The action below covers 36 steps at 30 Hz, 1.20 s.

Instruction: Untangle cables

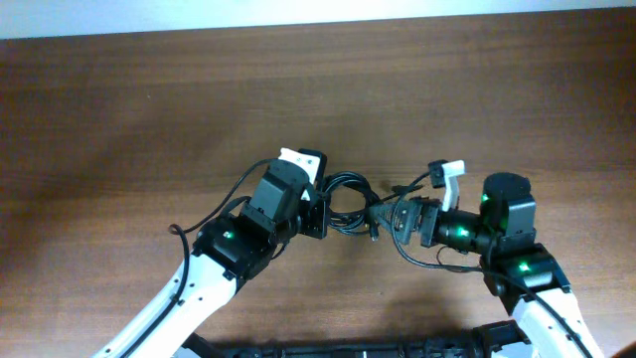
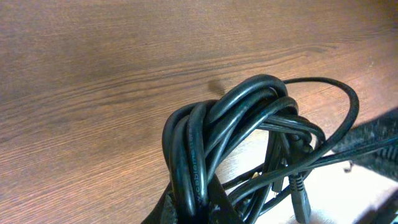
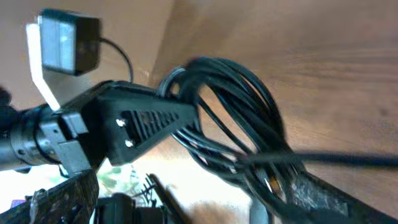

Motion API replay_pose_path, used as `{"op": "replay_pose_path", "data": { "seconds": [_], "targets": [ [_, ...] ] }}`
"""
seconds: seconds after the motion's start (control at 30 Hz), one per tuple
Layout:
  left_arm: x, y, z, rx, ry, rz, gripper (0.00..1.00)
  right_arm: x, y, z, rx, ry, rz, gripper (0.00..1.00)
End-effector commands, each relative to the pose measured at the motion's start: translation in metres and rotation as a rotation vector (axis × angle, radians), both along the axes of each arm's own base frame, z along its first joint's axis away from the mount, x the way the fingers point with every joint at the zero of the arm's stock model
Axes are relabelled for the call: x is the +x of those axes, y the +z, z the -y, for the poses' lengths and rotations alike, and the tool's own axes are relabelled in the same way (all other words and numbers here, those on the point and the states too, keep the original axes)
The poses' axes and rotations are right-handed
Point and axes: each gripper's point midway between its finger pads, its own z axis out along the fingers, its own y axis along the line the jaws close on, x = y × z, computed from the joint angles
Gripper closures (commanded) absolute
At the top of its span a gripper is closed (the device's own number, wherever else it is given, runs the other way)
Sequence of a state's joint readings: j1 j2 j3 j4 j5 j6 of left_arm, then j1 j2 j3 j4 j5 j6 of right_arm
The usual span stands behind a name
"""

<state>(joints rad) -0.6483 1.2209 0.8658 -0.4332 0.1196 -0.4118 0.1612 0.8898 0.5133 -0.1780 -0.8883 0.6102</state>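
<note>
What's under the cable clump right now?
Bare wooden table shows all around the cable clump. Directly beneath it, the stacked loops cover most of the surface, so anything there is hidden.

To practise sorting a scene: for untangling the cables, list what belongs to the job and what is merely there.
Job: the cables; left claw, gripping the bundle; right claw, open.
Merely there: wooden table; white camera bracket on the right wrist.

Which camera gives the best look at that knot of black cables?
The left wrist view: the cables fill the frame, each strand sharp. Overhead they are only a small clump; the right wrist view shows them close but blurred.
</note>
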Motion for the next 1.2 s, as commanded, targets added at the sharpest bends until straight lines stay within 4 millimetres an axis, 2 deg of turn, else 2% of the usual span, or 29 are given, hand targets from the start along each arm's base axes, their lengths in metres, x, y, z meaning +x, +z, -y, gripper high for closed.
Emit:
{"op": "replay_pose_path", "data": {
  "seconds": [0.0,0.1,0.23,0.33,0.43,0.73,0.77,0.8,0.83,0.87,0.9,0.97,1.07,1.17],
  "targets": [
    [-0.017,0.015,0.019,-0.066,-0.176,0.018,1.00,0.010,-0.003,-0.007,-0.053,-0.007,0.048,0.01],
    [-0.022,0.014,0.021,-0.067,-0.207,0.009,1.00,0.014,-0.016,-0.007,-0.103,0.011,0.067,0.01],
    [-0.023,0.014,0.020,-0.064,-0.210,0.008,1.00,0.018,-0.024,-0.005,-0.122,0.004,0.051,0.09],
    [-0.023,0.023,0.020,-0.078,-0.213,0.035,1.00,0.018,-0.025,-0.006,-0.136,0.017,0.076,0.24],
    [-0.025,0.036,0.019,-0.100,-0.213,0.070,1.00,0.018,-0.025,-0.006,-0.135,0.018,0.074,0.52],
    [-0.016,0.053,0.028,-0.180,-0.187,0.103,1.00,0.014,-0.023,-0.008,-0.098,0.019,0.028,0.82],
    [-0.014,0.055,0.028,-0.183,-0.181,0.117,1.00,0.015,-0.023,-0.008,-0.096,0.017,0.024,0.82],
    [-0.011,0.056,0.027,-0.178,-0.170,0.127,1.00,0.015,-0.023,-0.008,-0.089,0.010,0.008,0.76],
    [-0.005,0.054,0.021,-0.162,-0.120,0.129,1.00,0.015,-0.023,-0.008,-0.087,0.009,0.006,0.55],
    [0.006,0.047,0.006,-0.137,0.028,0.100,1.00,0.015,-0.023,-0.008,-0.087,0.009,0.006,0.30],
    [0.014,0.041,-0.010,-0.110,0.153,0.083,1.00,0.015,-0.023,-0.008,-0.087,0.009,0.006,0.24],
    [0.026,0.031,-0.045,-0.065,0.417,0.061,1.00,0.015,-0.023,-0.008,-0.088,0.008,0.006,0.04],
    [0.037,0.031,-0.065,-0.151,0.586,0.005,1.00,0.019,-0.026,-0.005,-0.091,-0.032,-0.025,0.01],
    [0.041,0.033,-0.062,-0.266,0.581,-0.080,1.00,0.027,-0.030,-0.003,-0.067,-0.095,-0.097,0.01]
  ]
}}
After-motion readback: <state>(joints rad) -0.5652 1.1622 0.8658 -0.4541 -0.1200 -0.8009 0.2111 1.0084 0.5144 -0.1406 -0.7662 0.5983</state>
